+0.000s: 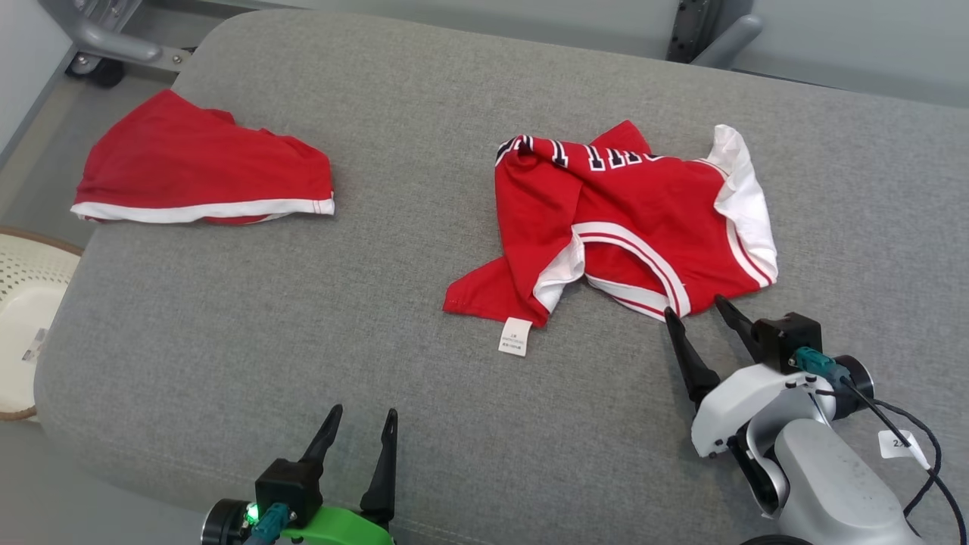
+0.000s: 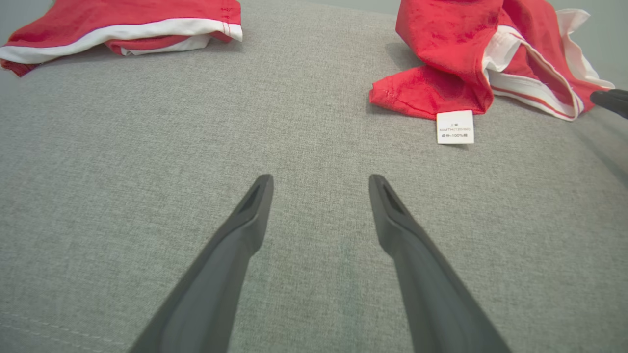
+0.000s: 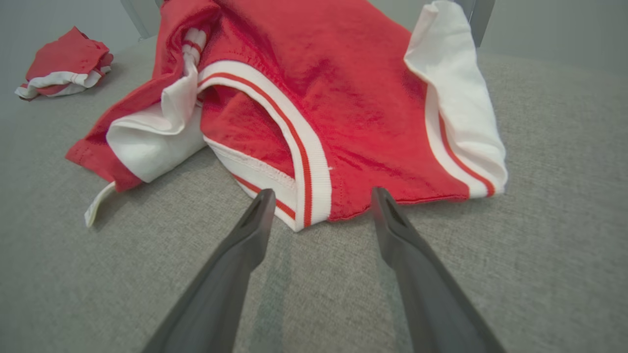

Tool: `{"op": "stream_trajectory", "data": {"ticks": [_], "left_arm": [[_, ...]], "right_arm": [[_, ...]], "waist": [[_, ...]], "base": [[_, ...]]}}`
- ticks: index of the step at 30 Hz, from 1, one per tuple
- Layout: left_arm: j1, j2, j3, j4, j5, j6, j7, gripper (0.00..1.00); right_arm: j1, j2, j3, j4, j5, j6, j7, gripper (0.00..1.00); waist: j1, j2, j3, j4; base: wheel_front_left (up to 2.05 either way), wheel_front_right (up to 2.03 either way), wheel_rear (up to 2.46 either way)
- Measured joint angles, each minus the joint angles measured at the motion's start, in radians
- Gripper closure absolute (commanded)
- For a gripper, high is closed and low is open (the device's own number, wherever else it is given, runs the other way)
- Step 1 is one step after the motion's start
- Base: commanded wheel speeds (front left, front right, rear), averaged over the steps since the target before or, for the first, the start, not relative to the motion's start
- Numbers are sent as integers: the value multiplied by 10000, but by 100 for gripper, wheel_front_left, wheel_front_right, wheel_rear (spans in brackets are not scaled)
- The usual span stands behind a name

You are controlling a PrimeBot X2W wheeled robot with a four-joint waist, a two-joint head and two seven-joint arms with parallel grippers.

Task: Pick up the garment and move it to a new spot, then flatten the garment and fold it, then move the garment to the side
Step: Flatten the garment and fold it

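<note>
The right gripper [image 1: 693, 305] is held low over the bench [image 1: 424, 106] towards its front right corner, with the pale forearm brought in from the lower right and the dark fingers pointed away from the robot and angled slightly left. Its jaws are spread wide and nothing is gripped. The tips are set at the near hem of the jersey [image 1: 628, 219], and in the right wrist view the white-and-red striped trim is seen between them; whether the cloth is touched cannot be told. The left gripper [image 1: 363, 411] is kept by the front edge near its middle, fingers pointed forward over bare fabric, jaws likewise spread wide and empty, well apart from the jersey. The jersey is laid crumpled to the right of the bench's middle, red with white trim, its white lining turned out along the right side and dark-and-white lettering shown at its far edge. A white label [image 1: 515, 337] is stretched from its near left corner onto the bench. A second red garment [image 1: 204, 170] with a white band is laid folded by the far left corner. The bench is covered in grey woven cloth with rounded corners. Past its left edge a pale perforated basket [image 1: 30, 303] is seen on the floor, and a grey metal frame [image 1: 113, 42] is seen beyond the far left corner.
</note>
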Motion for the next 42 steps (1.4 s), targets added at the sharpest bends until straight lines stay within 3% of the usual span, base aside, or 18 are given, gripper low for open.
{"op": "stream_trajectory", "data": {"ticks": [8,9,10,11,18,26,29,30,31,34,37,42], "left_arm": [[-292,2,-240,-125,-255,73,0,0],[-299,6,-249,-140,-257,86,0,0],[-307,2,-261,-178,-272,96,0,0],[-309,2,-257,-199,-272,105,0,0],[-314,4,-242,-397,-282,178,0,0],[-735,-2,-552,-456,-176,79,0,0],[-844,0,-612,-397,-130,42,0,0],[-849,0,-623,-384,-115,42,0,0],[-849,2,-637,-357,-105,42,0,0],[-836,2,-708,-247,-148,50,0,0],[-755,2,-750,-190,-244,140,0,0],[-635,4,-531,-159,-163,176,0,0]], "right_arm": [[-489,98,-545,679,-738,0,0,2],[-525,88,-600,755,-826,0,-19,30],[-607,96,-694,861,-978,0,-29,81],[-646,102,-792,848,-1005,0,-29,100],[-700,-303,-1452,201,-1260,8,-23,100],[-3146,-2840,-2727,194,-2320,6,-13,100],[-4121,-3325,-2920,579,-2851,6,4,100],[-4427,-3363,-2911,740,-2982,6,44,76],[-4675,-3382,-2899,941,-3110,6,127,0],[-4954,-3292,-3014,1582,-3361,6,462,0],[-4853,-2757,-3085,1820,-3371,6,151,0],[-3632,-1948,-3183,1538,-2836,6,40,0]], "waist": [[0,1,507,460],[0,1,569,517],[0,0,680,624],[0,0,731,667],[0,1,942,705],[1,2,1339,776],[0,1,1439,959],[0,1,1467,1023],[0,1,1492,1078],[1,2,1512,1188],[0,1,1375,1164],[1,2,1130,834]], "base": [[0,0,0],[0,0,0],[0,0,0],[0,0,0],[0,0,0],[0,0,0],[0,0,0],[0,0,0],[0,0,0],[0,0,0],[0,0,0],[0,0,0]]}}
